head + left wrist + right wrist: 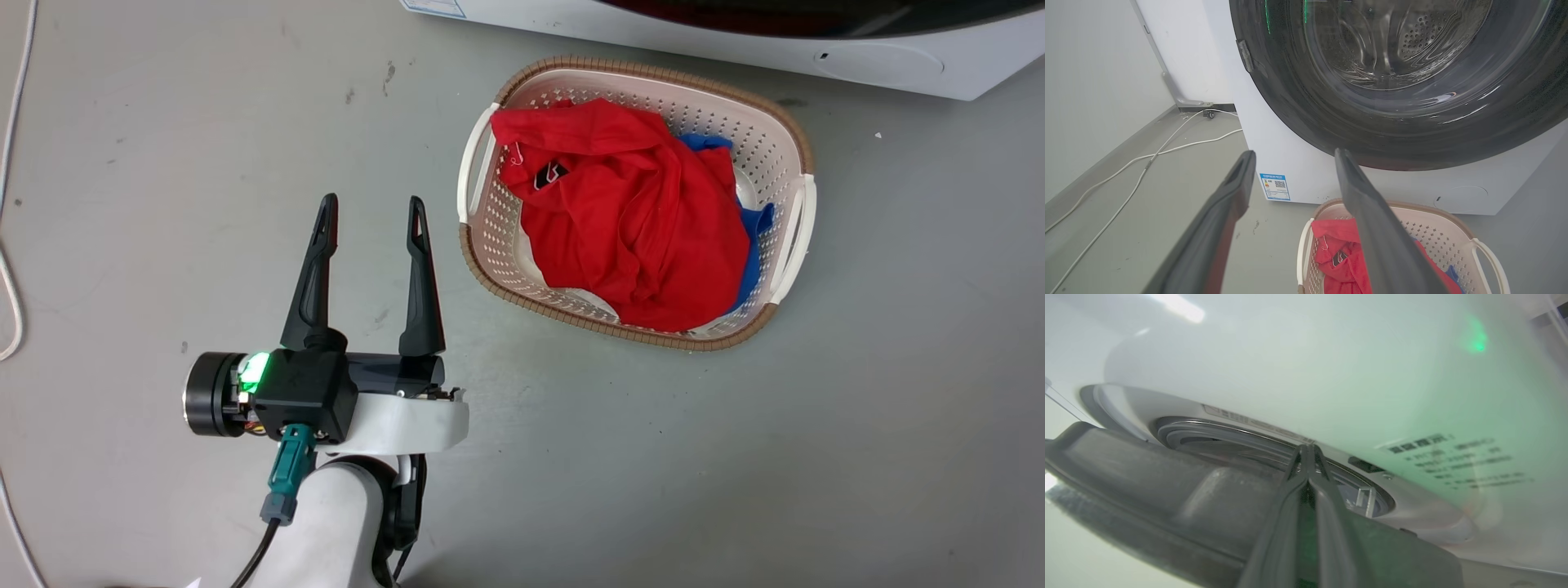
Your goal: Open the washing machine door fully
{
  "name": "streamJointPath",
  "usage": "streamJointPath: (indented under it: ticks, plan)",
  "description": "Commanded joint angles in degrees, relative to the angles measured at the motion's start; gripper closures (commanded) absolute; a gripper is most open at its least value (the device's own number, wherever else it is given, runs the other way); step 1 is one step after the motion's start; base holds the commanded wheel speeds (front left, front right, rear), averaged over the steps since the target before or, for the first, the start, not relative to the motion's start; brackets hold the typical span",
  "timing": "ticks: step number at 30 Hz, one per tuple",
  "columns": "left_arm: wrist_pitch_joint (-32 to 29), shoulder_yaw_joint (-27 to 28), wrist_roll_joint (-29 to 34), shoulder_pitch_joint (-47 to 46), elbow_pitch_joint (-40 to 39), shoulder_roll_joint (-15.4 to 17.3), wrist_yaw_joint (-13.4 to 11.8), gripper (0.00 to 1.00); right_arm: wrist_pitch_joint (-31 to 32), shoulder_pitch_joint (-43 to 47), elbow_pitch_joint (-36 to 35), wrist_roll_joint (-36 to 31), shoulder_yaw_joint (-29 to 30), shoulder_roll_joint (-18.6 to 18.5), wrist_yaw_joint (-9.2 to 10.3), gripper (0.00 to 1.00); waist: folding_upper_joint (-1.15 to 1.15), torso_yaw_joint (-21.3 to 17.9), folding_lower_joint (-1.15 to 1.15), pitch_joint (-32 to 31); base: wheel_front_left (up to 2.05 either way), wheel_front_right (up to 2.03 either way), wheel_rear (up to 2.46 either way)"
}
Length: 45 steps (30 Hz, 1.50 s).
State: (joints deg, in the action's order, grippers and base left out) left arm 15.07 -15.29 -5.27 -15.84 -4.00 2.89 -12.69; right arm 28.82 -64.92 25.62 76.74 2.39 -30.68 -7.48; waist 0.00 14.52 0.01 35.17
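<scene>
Here the round glossy washing machine door (1400, 81) bulges with clear glass

White forearm (326, 523), black fingers (314, 278), seemingly teal plug (287, 469)

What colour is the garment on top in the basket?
The garment is red, best seen in the head view.

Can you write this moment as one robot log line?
washing machine door ajar | right gripper shut, tips in gap | left gripper open over floor
</scene>
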Motion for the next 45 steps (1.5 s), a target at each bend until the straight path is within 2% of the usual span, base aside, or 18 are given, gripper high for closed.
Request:
streamJointPath:
  ticks: [1, 11, 20, 30, 38, 45]
  plan:
    - [0.16, 0.01, -0.05, -0.67, 0.16, 0.01, -0.33, 0.0, 0.87, 1.68, -0.8, 0.24, -1.14, 0.98, -0.03, 1.0, 0.0, -0.08, -0.01, -0.15, 0.0, 0.0, 0.0]
    - [0.15, 0.8, 0.56, 0.06, 0.54, 0.0, 0.14, 0.0, 2.08, 10.31, -7.49, 2.19, -2.96, 1.63, -0.09, 1.0, 0.0, -1.36, -0.01, -2.03, 0.0, 0.0, 0.0]
    - [0.15, 1.43, 0.98, 1.31, 0.84, 0.0, 0.53, 0.0, 1.89, 22.09, -17.62, 6.01, -3.01, 1.81, -0.09, 1.0, 0.0, -2.37, -0.01, -4.3, 0.0, 0.0, 0.0]
    - [0.16, 2.3, 1.19, 2.49, 1.39, 0.01, 1.02, 0.0, -0.43, 33.33, -27.94, 7.44, -4.77, 2.99, -0.08, 1.0, 0.0, -3.25, -0.01, -6.39, 0.0, 0.0, 0.0]
    - [0.15, 2.69, 1.6, 3.59, 1.85, 0.0, 1.48, 0.0, -1.55, 40.2, -32.97, 7.67, -9.16, 4.49, -0.09, 1.0, 0.0, -3.38, -0.01, -8.89, 0.0, 0.0, 0.0]
    - [0.15, 3.01, 1.64, 4.96, 2.03, 0.0, 1.64, 0.0, -2.47, 45.26, -36.34, 6.9, -15.39, 5.96, -0.08, 1.0, 0.0, -3.37, -0.01, -10.93, 0.0, 0.0, 0.0]
